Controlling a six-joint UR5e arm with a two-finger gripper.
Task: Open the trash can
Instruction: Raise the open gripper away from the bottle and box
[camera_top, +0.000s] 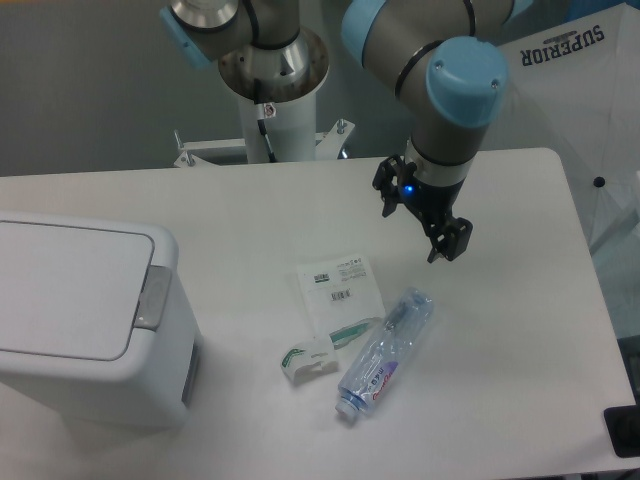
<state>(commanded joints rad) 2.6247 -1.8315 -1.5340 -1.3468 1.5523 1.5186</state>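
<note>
The trash can (90, 330) is a big white boxy bin at the left edge of the table. Its flat lid (60, 285) lies down, shut, with the grey push-latch tab (153, 297) on its right side. My gripper (418, 222) hangs over the table's right half, well away from the bin. It points downward, its two black fingers are spread apart, open, and they hold nothing.
A clear plastic bottle (385, 352) lies on its side below the gripper. A white packet with a barcode (340, 288) and a small white-green box (308, 359) lie between bottle and bin. The arm's white pedestal (275, 110) stands at the back.
</note>
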